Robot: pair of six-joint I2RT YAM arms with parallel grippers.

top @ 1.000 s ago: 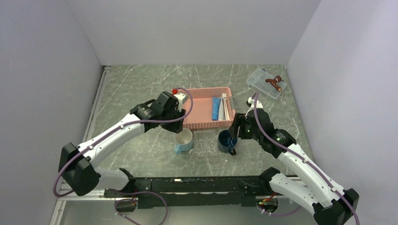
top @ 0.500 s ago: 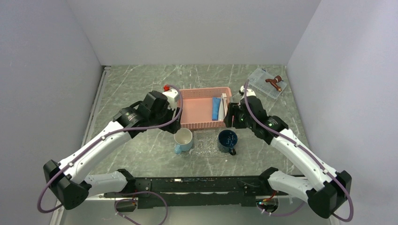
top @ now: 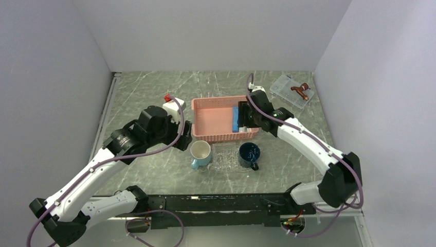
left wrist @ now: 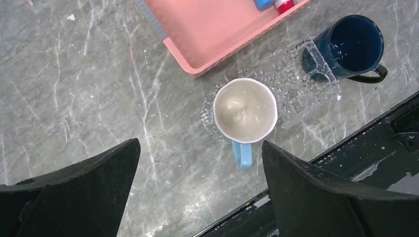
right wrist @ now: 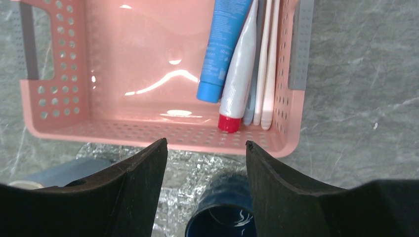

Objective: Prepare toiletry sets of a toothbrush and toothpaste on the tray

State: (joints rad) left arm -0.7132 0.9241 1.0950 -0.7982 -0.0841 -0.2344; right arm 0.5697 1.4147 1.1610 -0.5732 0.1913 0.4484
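As the right hand hovers empty, the toothpaste lies just beyond it.

Glossy pink plastic basket, knobbly clear tray (matt veined stone-look tabletop)

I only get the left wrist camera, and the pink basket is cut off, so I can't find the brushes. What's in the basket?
Observer: The right wrist view shows it. A blue toothpaste tube, a red-capped white tube and whitish toothbrushes lie side by side against the right wall of the pink basket.
Operator: Where's the other arm?
Observer: The right gripper hovers open over that end of the basket, holding nothing.
Operator: Anything else I can't see?
Observer: A small clear box with a brown object on it sits at the far right corner of the table.
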